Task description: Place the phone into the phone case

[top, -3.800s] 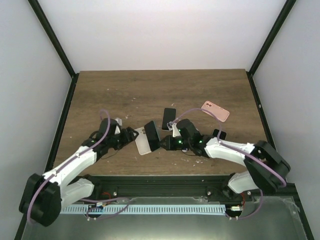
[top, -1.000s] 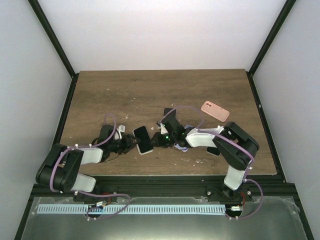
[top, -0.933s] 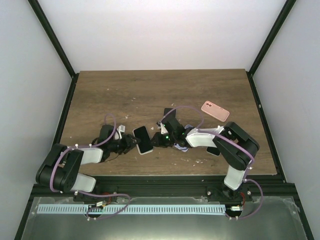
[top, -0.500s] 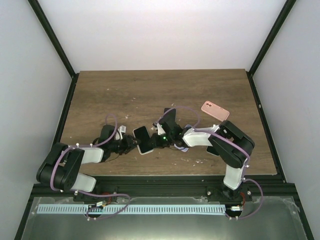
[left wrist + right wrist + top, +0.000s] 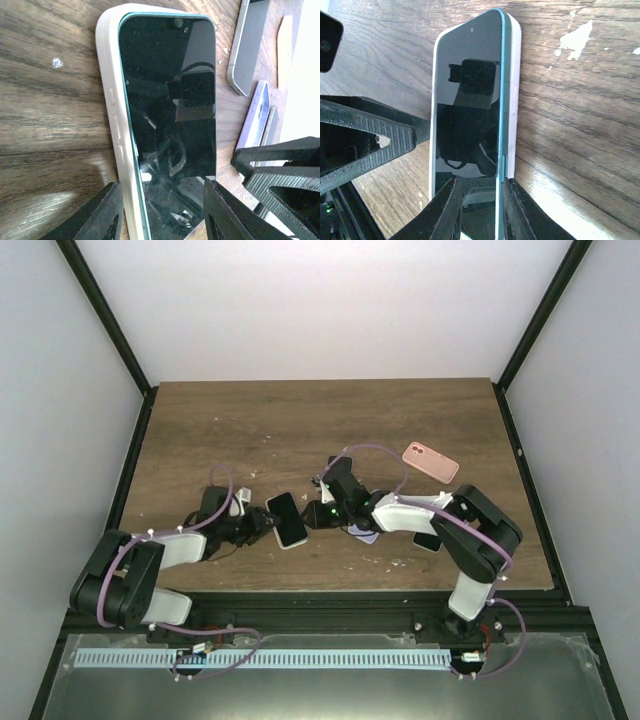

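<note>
The phone (image 5: 288,519) has a black screen and a teal rim and lies face up in a white phone case (image 5: 111,100) on the table. In the right wrist view the teal rim (image 5: 504,100) stands above the case wall along one side. My left gripper (image 5: 165,215) is at the left long side of the case, its jaws part open. My right gripper (image 5: 482,210) comes from the opposite long side. Its jaws are only a little apart, and its fingertips (image 5: 454,205) are at the phone's long edge. The two grippers face each other across the phone in the top view.
A pink case (image 5: 431,462) lies at the back right. A grey phone (image 5: 248,45) and a lilac case (image 5: 255,120) lie just beyond the phone, partly under the right arm (image 5: 410,515). A black phone (image 5: 428,541) lies near the right arm.
Since the earliest frame the phone has come down from the raised right gripper onto the case on the table. In the last half second the right wrist shifted slightly.
</note>
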Motion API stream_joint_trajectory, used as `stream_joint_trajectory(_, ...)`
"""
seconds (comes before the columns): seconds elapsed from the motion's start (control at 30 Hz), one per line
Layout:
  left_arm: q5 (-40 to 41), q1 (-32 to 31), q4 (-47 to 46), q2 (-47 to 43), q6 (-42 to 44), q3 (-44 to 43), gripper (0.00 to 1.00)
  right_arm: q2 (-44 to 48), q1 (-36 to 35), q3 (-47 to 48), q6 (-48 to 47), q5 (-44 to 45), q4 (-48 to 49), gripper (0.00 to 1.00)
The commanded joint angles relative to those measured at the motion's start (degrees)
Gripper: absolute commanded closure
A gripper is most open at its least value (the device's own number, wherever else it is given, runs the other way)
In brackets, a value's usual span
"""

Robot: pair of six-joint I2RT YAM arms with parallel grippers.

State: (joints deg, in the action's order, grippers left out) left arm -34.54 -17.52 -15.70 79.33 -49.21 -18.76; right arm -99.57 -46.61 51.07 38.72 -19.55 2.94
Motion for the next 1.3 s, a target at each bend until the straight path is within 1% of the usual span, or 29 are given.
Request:
stream_joint_trajectory(0.0,0.88,0.25,1.38,0.47,2.06,-1.15,0.54,-1.24,0.29,1.51,-1.81,-0.42,-0.17,0.76)
stream_joint_trajectory(0.07,0.87,0.29,1.49,1.38,2.39,-1.24,0.53,-2.21,0.29,1.58,-1.32,-2.31,1.03,0.77)
stream_joint_trajectory(0.27,-0.12,0.29,0.42,2.46,2.25,-1.25,0.55,-4.01,0.29,2.20,-1.07,-4.16,2.09,0.79)
stream_joint_trajectory(0.57,-1.14,-0.34,-1.69,3.46,1.11,-1.13,0.60,-5.46,-0.17,2.91,-0.46,-7.86,4.15,0.88)
stream_joint_trajectory(0.7,-2.64,-1.72,-3.51,4.59,0.56,-1.17,0.61,-6.24,-1.61,3.29,0.08,-7.79,4.37,0.95)
stream_joint_trajectory(0.77,-2.91,-2.42,-3.33,4.54,0.39,-1.30,0.61,-5.72,-2.18,2.74,0.89,-7.09,4.62,0.96)
stream_joint_trajectory(0.93,-4.24,-3.78,-0.93,3.18,-0.91,-1.67,0.61,-3.52,-3.73,-0.60,2.64,-6.26,5.01,0.94)
stream_joint_trajectory(1.07,-5.19,-5.16,-0.12,0.57,-2.74,-0.35,0.61,-0.38,-4.10,-5.71,3.71,-4.52,6.87,0.93)
stream_joint_trajectory(1.17,-4.97,-5.25,1.81,-2.07,-2.98,0.19,0.60,1.87,-3.97,-7.97,3.50,-2.15,6.69,0.88)
stream_joint_trajectory(1.27,-1.36,-5.16,8.91,-4.35,0.40,-2.85,0.58,3.20,-3.04,-8.44,2.96,-1.65,6.28,0.80)
